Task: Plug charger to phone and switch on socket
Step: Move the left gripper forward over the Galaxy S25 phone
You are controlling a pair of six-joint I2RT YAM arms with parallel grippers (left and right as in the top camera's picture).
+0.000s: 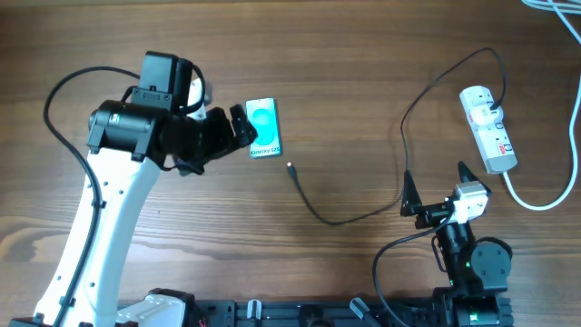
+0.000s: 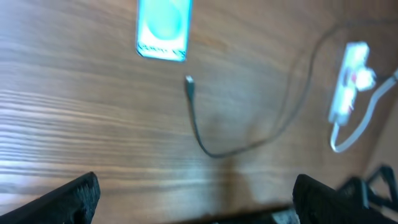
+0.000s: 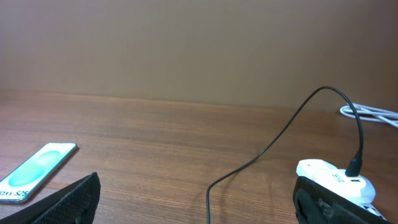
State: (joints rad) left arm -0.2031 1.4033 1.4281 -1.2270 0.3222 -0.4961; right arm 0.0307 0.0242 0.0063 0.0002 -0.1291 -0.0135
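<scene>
The phone (image 1: pixel 262 127) lies flat with its teal screen up, left of the table's centre. My left gripper (image 1: pixel 240 127) hangs open just left of it, holding nothing; in the left wrist view the phone (image 2: pixel 163 28) is blurred ahead of the open gripper (image 2: pixel 199 196). The charger (image 1: pixel 345 220) is a thin black cable. Its small connector (image 1: pixel 290 168) lies loose on the wood below the phone, and its black plug (image 1: pixel 496 113) sits in the white socket (image 1: pixel 487 129) at the right. My right gripper (image 1: pixel 436 183) stands open and empty, below and left of the socket (image 3: pixel 336 177).
A thick white cord (image 1: pixel 545 204) loops from the socket's near end to the right edge. More white cord (image 1: pixel 556 16) lies at the far right corner. The charger cable (image 3: pixel 273 146) arches up between my right gripper and the socket. The arm bases stand along the front edge.
</scene>
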